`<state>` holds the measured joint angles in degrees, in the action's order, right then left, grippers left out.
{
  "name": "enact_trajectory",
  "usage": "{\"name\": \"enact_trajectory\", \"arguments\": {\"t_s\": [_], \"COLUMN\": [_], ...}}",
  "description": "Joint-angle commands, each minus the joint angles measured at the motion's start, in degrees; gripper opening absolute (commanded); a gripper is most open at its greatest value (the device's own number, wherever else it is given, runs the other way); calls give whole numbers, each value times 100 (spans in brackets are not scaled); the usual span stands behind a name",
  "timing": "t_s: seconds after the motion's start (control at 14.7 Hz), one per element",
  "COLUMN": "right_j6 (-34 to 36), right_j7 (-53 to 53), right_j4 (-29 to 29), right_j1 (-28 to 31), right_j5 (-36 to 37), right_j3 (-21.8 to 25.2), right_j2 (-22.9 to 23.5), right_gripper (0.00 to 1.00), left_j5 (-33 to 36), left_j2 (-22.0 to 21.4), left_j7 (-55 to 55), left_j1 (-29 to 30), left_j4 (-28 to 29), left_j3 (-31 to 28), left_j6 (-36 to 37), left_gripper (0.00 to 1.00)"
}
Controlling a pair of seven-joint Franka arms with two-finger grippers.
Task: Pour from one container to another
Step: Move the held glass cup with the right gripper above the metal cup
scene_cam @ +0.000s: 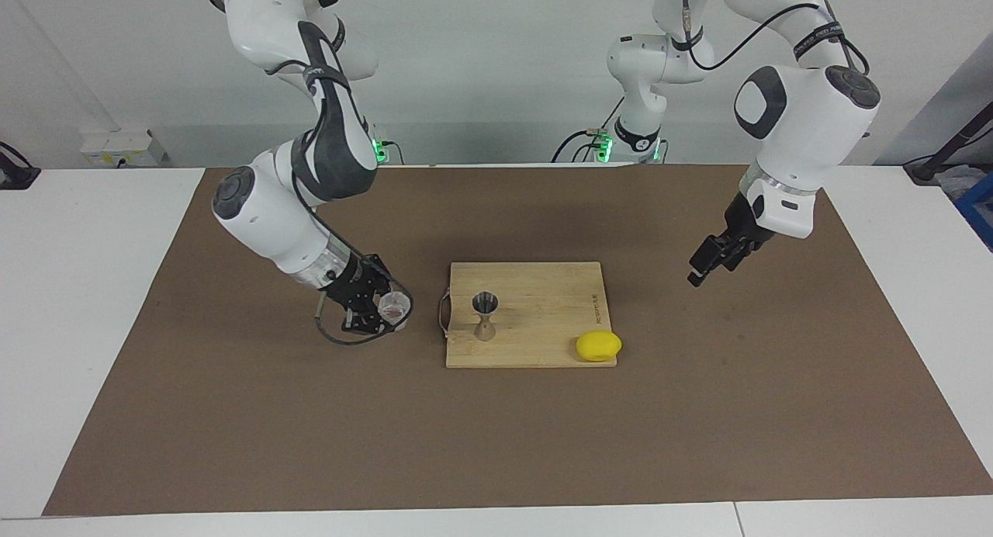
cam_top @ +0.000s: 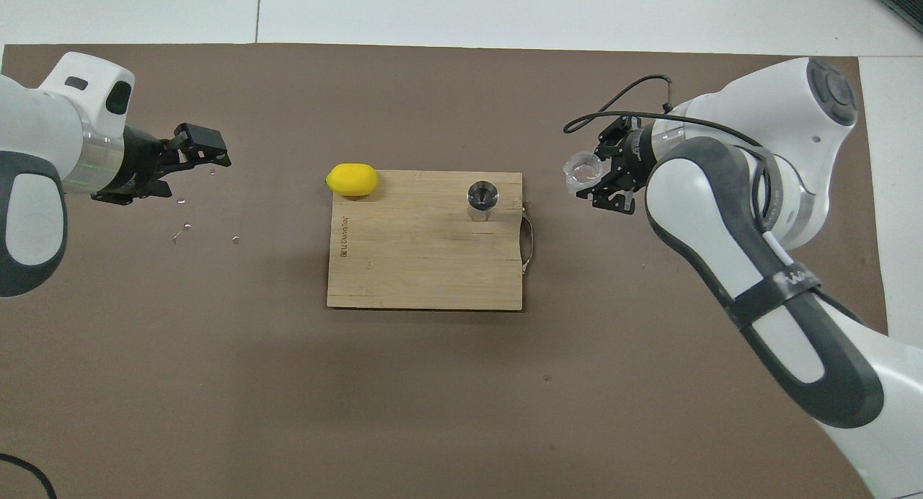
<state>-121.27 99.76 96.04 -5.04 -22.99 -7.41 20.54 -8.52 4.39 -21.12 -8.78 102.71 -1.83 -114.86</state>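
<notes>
The small clear glass tumbler (scene_cam: 393, 307) is held by my right gripper (scene_cam: 380, 310), which is shut on it above the brown mat, just off the handle end of the cutting board. It also shows in the overhead view (cam_top: 585, 171), in my right gripper (cam_top: 602, 176). The silvery hourglass jigger (scene_cam: 486, 316) stands upright on the wooden cutting board (scene_cam: 543, 289), near its handle end; it also shows from above (cam_top: 482, 200). My left gripper (scene_cam: 702, 269) is moving through the air over the mat toward the left arm's end, empty (cam_top: 205, 147).
A yellow lemon (scene_cam: 598, 345) lies at the board's corner farthest from the robots, at the left arm's end (cam_top: 352, 179). The board (cam_top: 425, 268) has a metal handle (cam_top: 528, 243). A few small drops or specks (cam_top: 184, 228) lie on the mat below the left gripper.
</notes>
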Motion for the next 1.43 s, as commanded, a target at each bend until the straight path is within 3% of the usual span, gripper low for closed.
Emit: {"name": "enact_trajectory", "arguments": {"t_s": [0.0,0.34,0.48,0.61,0.89,1.02,1.36], "right_j6": [-89,-72,-72,-54,33,164,227], "right_j7": [534,983,984,992,1045,1045,1045], "right_j4": [-400,-779,-876,-885,-902,-1095,-1298], "right_j1": [-303,-726,-866,-998,-1157,-1288,-1455], "right_j5": [382,1209,1349,1578,2087,2473,2888], "right_j3": [12,3,12,3,12,3,12], "right_j2": [222,407,433,433,460,573,688], "right_gripper": [0,0,0,0,0,0,0], "left_j5": [245,657,772,790,746,737,729], "left_j2": [-394,-781,-773,-616,-536,-632,-685], "left_j7": [993,1795,1875,1945,2068,2095,2069], "left_j1": [139,183,183,585,1404,1387,1404], "left_j4": [3,-32,-390,-918,-973,-719,-779], "left_j3": [25,-19,-10,190,1070,1080,1088], "left_j6": [682,1447,2008,2458,2547,2442,2433], "left_gripper": [100,100,100,100,100,100,100]}}
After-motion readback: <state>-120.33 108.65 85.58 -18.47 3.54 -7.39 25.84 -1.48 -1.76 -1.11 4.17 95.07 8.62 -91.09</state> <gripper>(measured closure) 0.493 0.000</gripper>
